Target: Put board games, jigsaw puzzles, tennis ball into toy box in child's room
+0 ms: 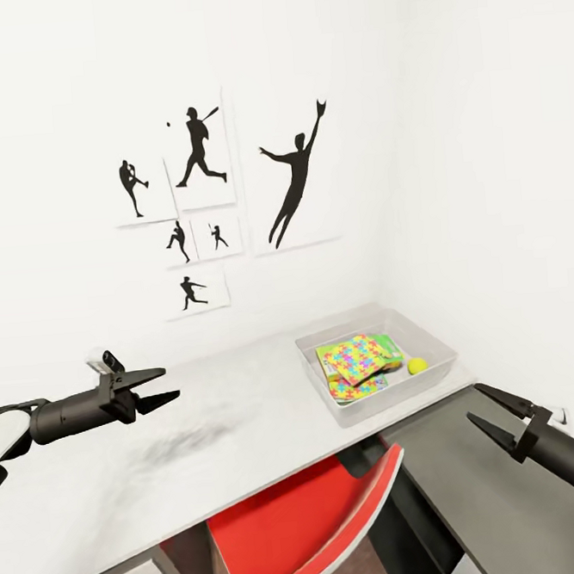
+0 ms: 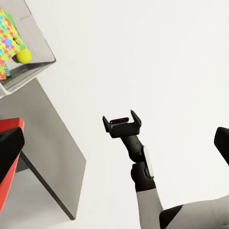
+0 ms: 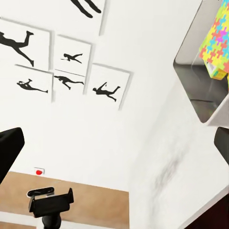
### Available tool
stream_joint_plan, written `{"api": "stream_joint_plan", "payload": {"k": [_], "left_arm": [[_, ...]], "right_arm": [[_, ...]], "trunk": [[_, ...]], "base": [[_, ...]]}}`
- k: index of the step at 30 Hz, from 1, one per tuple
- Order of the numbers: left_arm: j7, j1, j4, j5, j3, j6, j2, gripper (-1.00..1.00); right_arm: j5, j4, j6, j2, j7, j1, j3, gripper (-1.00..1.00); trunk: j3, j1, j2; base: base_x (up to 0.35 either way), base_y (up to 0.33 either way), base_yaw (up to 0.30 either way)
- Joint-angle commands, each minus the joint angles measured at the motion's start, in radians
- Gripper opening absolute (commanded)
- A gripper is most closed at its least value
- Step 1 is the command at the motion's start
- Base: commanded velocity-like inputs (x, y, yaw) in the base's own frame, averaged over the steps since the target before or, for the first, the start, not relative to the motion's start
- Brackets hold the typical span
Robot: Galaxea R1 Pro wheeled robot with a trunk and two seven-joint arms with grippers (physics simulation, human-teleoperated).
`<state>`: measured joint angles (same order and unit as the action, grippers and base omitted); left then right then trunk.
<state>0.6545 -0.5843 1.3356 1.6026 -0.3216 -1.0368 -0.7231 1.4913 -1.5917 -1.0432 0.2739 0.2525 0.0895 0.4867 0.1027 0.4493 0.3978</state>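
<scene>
The toy box [image 1: 429, 338] stands on the table [image 1: 245, 411] at its right end, by the corner of the child's room. Inside it lie the jigsaw puzzles [image 1: 360, 356], stacked and tilted, over a green-edged board game [image 1: 388, 346]; other games are hidden. The tennis ball [image 1: 417, 365] rests beside them in the box. My left gripper [image 1: 161, 385] hovers open and empty over the table's left part, far from the box. My right gripper [image 1: 495, 409] hangs open and empty just right of the box's near corner. The bed is out of view.
A red chair [image 1: 313, 509] is pushed in under the table's front edge. A lower dark grey cabinet [image 1: 503, 512] adjoins the table at the right, below my right arm. Black athlete pictures [image 1: 198, 147] hang on the white wall behind.
</scene>
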Motion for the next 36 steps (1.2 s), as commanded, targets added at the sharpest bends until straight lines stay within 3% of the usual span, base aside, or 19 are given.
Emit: {"api": "stream_joint_plan", "payload": {"k": [1, 36], "left_arm": [[0.005, -0.002, -0.001, -0.001, -0.002, -0.002, 0.0, 1.0], [0.005, -0.002, -0.003, -0.001, -0.002, -0.002, -0.001, 1.0]], "right_arm": [[-0.012, 0.0, -0.004, 0.0, 0.01, 0.001, 0.001, 1.0], [-0.017, 0.007, 0.048, -0.001, 0.001, 0.001, -0.002, 1.0]], "trunk": [[0.001, 0.001, 0.002], [-0.048, 0.001, 0.002]], "base": [[-0.019, 0.0, 0.0], [-0.13, 0.019, 0.0]]}}
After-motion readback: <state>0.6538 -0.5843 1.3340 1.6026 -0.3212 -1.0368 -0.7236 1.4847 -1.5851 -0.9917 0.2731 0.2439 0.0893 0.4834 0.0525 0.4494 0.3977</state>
